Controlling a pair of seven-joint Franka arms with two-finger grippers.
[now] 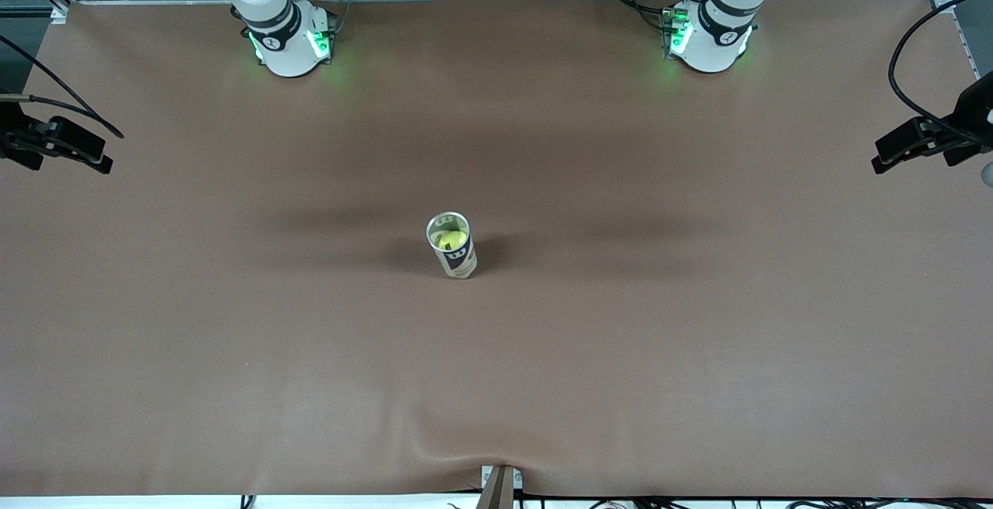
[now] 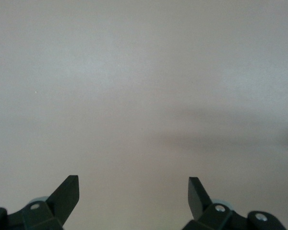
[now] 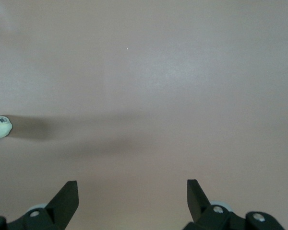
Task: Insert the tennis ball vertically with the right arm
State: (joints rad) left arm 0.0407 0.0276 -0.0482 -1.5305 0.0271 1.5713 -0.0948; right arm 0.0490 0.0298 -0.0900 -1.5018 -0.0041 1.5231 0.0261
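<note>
While both arms wait at worktop [image 1: 233,354] ends, can [image 1: 451,247] stands upright mid-worktop, mouth open — tennis ball [image 1: 450,241] sits inside it. Right gripper [image 3: 133,191] hangs over bare worktop at right arm's end, jaws spread wide, holding nothing; can's edge shows in right wrist view. Left gripper [image 2: 134,188] over bare worktop at left arm's end — jaws wide apart, empty.

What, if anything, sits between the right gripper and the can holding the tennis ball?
Nothing visible: only bare brown table lies between the open right gripper and the upright can, with the tennis ball already inside.
</note>
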